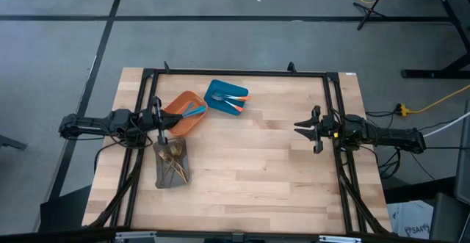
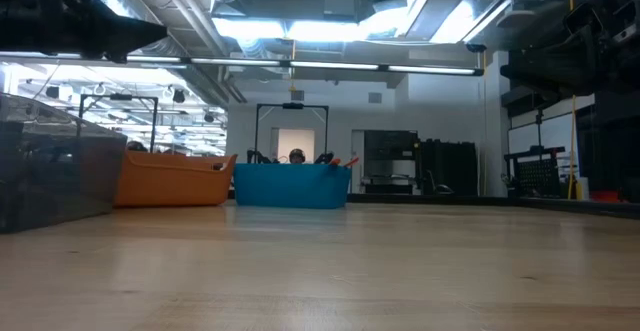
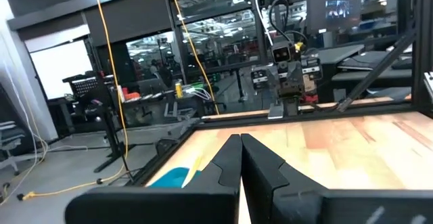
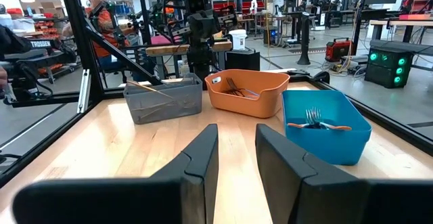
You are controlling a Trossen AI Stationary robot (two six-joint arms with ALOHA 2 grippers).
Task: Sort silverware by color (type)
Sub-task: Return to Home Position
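Observation:
The silverware lies sorted in three trays near the table's far-left part. Blue-handled pieces lie in the orange tray (image 1: 183, 113) (image 4: 247, 92), orange-handled forks (image 4: 318, 124) in the blue tray (image 1: 226, 98) (image 4: 325, 126), and gold pieces (image 1: 172, 158) in the grey tray (image 1: 171, 162) (image 4: 162, 97). My left gripper (image 1: 160, 120) (image 3: 240, 141) hovers by the orange and grey trays. It is shut, empty, and points toward the table's right. My right gripper (image 1: 299, 128) (image 4: 237, 143) hangs over the table's right part, open and empty, facing the trays.
A black frame (image 1: 235, 73) runs along the table's far, left and right edges. Bare wood (image 1: 257, 169) fills the middle and near part of the table. A person (image 4: 101, 14) sits beyond the left edge, among workshop benches and stands.

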